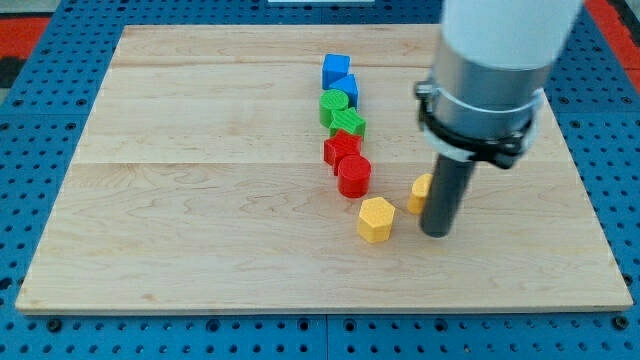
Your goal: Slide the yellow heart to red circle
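Observation:
The red circle (353, 176) stands near the board's middle, at the lower end of a column of blocks. A yellow block (419, 193), partly hidden by my rod so its shape is unclear, lies to the circle's right. My tip (437, 231) rests on the board touching that yellow block's right side. A second yellow block, hexagon-like (376, 219), lies just below and right of the red circle, to the left of my tip.
Above the red circle the column holds a red block (341, 147), two green blocks (334, 104) (351, 124) and two blue blocks (336, 68) (347, 88). The wooden board (200, 200) lies on a blue pegboard.

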{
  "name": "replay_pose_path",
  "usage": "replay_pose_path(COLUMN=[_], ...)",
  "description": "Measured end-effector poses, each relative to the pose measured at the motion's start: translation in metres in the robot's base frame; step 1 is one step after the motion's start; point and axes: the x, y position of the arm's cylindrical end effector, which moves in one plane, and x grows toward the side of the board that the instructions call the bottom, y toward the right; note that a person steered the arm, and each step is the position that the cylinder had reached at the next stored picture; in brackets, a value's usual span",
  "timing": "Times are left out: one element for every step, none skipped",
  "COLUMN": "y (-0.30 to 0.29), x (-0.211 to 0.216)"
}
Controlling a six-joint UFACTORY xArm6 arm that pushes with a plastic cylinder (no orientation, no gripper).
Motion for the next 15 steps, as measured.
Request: replay_pose_path(y=[0.051, 0.076, 0.076, 0.073, 0.056, 0.038, 0.027, 0.021, 0.014, 0.014, 0.016, 0.014, -0.002, -0.012, -0.022], x=[-0.009, -0.014, -0.016, -0.016, -0.016, -0.017, -0.029, -0.053, -0.065, -0.063, -0.055, -0.028, -0.017, -0.016, -0.017])
